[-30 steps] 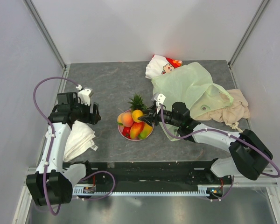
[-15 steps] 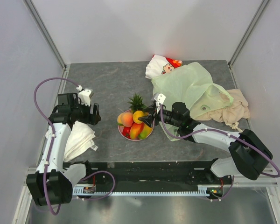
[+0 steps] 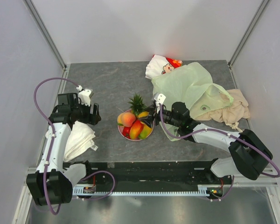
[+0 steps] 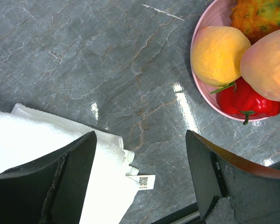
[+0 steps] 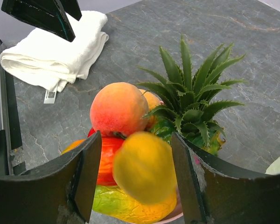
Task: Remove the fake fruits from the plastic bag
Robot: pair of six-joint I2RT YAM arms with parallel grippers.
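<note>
**A:** Top cam first. What actually moved?

**B:** Only the right claw [image 3: 149,115], over the pink plate [image 3: 121,132]. A second ago it was pinching a yellow-orange fruit [image 3: 143,114]. Now the jaws have spread and the fruit sits lower, up against the pineapple [image 3: 137,101]. Looks like a drop-off to me. The plastic bag [image 3: 186,84] lies slumped behind that arm, near the plate but not touching it, partly over a beige cloth [image 3: 235,109]. The left claw [image 3: 95,114] hasn't budged.

**A:** So the bag's empty?

**B:** Can't tell, it's crumpled and only half see-through. My guess is the fake fruits are mostly out, since they're piled on the plate.

**A:** Any writing?

**B:** The cartoon pouch [image 3: 161,65] has a printed figure on it, but no letters I can read.

**A:** Left wrist?

**B:** Jaws wide with nothing in them, hanging over bare table beside a folded white towel [image 4: 37,140]. The towel's tag [image 4: 143,181] has a tiny square code, too small to read. At the plate's edge there's a red pepper [image 4: 245,100] under two peachy fruits.

**A:** Right wrist?

**B:** The yellow-orange fruit is blurred between the spread fingers, with a gap on one side. I'd call it let go, not gripped. There's a peach [image 5: 117,108] beside it and a mango [image 5: 130,205] below. No labels on any of the fruit.
</note>
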